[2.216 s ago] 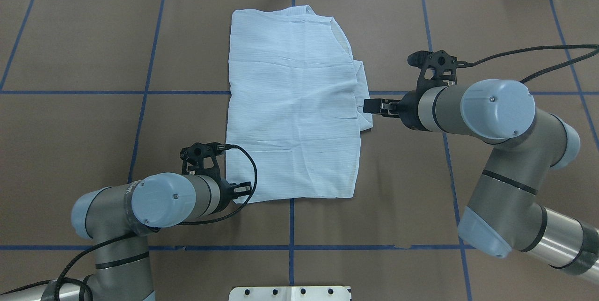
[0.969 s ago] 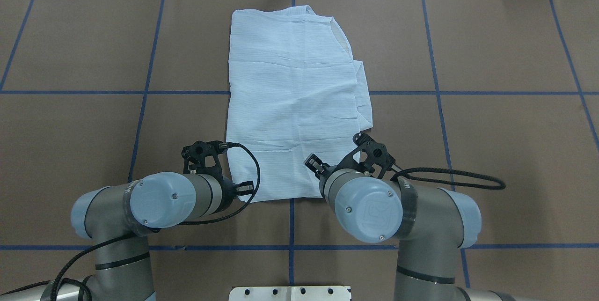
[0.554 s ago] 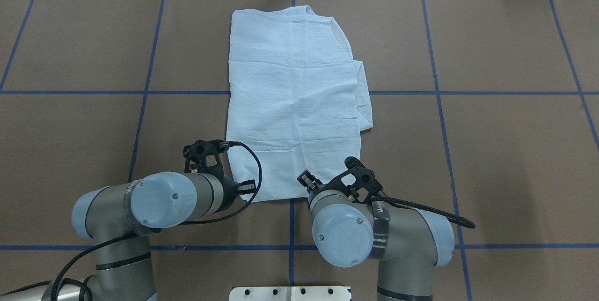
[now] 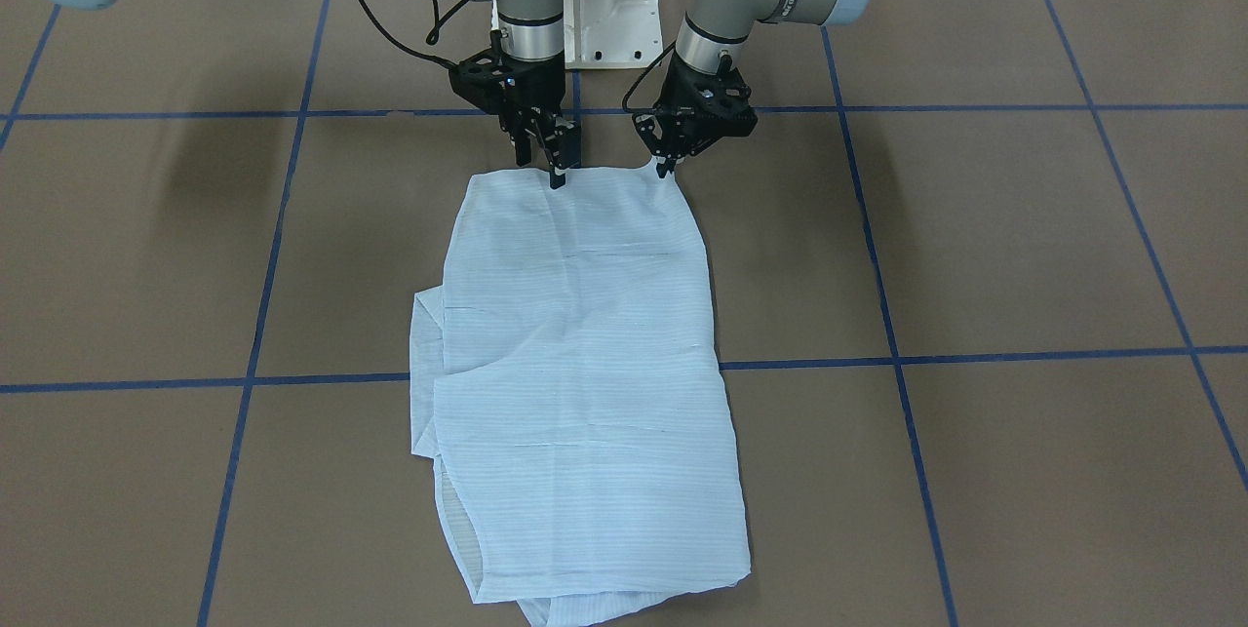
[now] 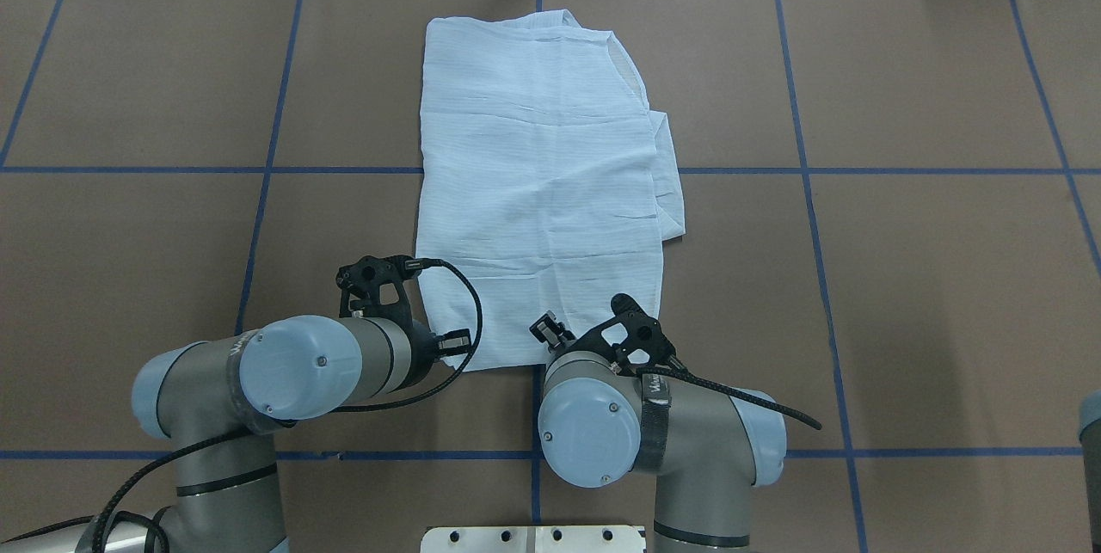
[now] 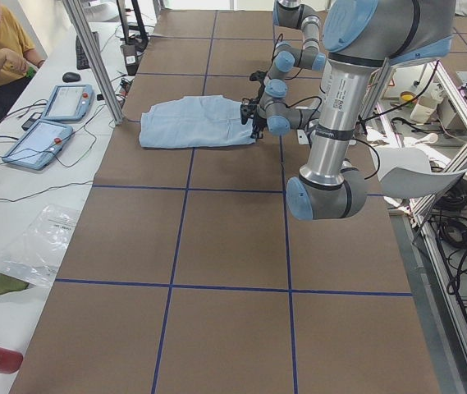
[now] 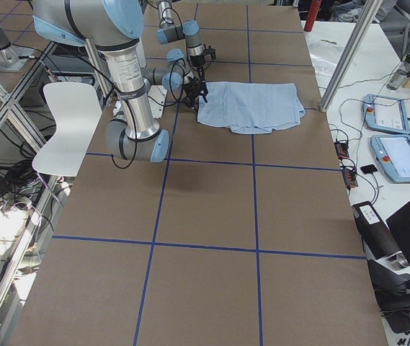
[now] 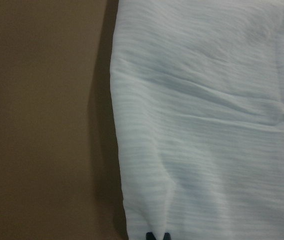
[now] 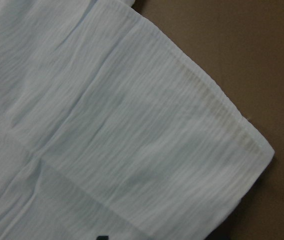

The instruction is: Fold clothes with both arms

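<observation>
Two sleeves seem folded in on the thin pale-blue striped shirt (image 5: 542, 175); at its hem the black left gripper (image 5: 456, 344) pinches one corner, the black right gripper (image 5: 548, 331) hovers spread apart, and the end-to-end fold remains.

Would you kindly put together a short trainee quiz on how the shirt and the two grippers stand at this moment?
1. Fill in: the left gripper and the right gripper both sit at the edge of the shirt nearest the ____.
2. Whose fingers stand apart? A: the left gripper. B: the right gripper. C: both.
3. True or false: the shirt hangs lifted clear of the table.

Key: 1 robot; 2 B; 3 false, as it lies flat, folded to a narrow rectangle.
</observation>
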